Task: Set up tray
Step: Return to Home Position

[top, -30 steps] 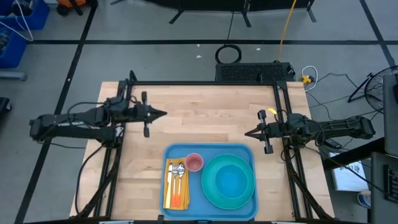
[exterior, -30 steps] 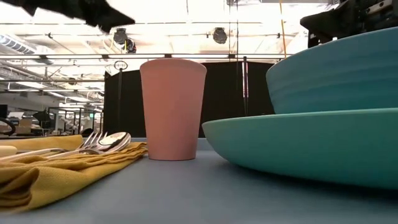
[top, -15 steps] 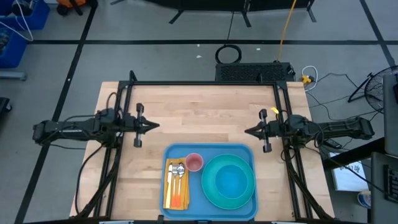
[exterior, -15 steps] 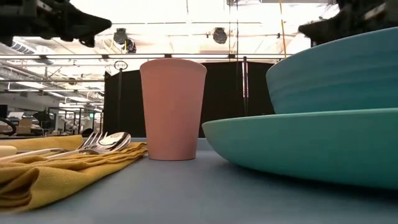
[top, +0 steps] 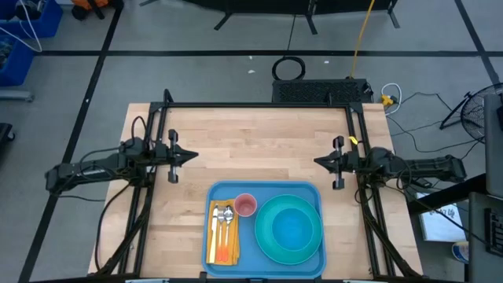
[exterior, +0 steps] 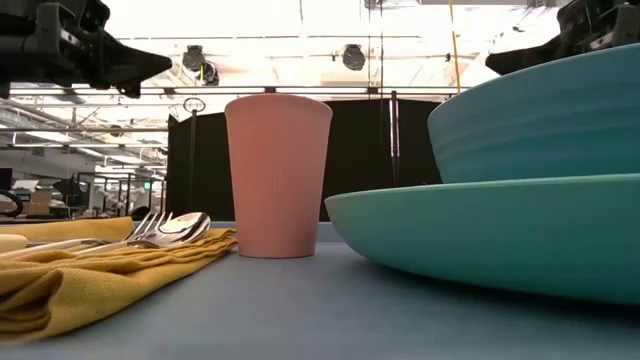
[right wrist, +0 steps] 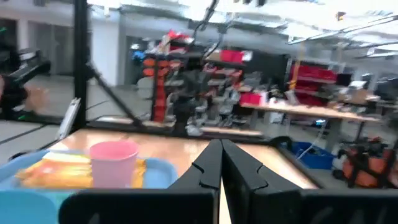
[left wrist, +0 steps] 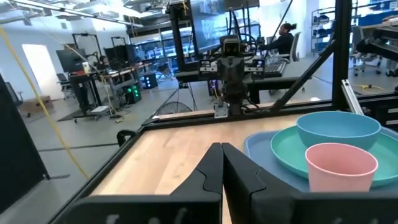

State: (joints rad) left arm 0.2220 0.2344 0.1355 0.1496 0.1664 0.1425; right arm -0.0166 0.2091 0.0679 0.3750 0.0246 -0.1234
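Little seems likely to go wrong from here. The one hazard I see is an arm dipping or swinging inward, which could tip the upright pink plastic cup (top: 245,204) or jolt the loose metal cutlery (top: 225,220) off the folded yellow cloth napkin (top: 211,245).

The large flat light-blue plastic tray (top: 246,240) lies at the middle of the front edge of the pale wooden worktop (top: 251,134). It carries the napkin along its left side, the cup at its far rim, and a round teal plate (top: 261,229) holding a teal bowl (top: 292,232).

The left gripper (top: 194,156) hovers near the worktop's left edge and the right gripper (top: 317,163) near its right edge. Each has its fingers pressed together on nothing and points toward the other. The tray sits between them and nearer the front edge, apart from both.
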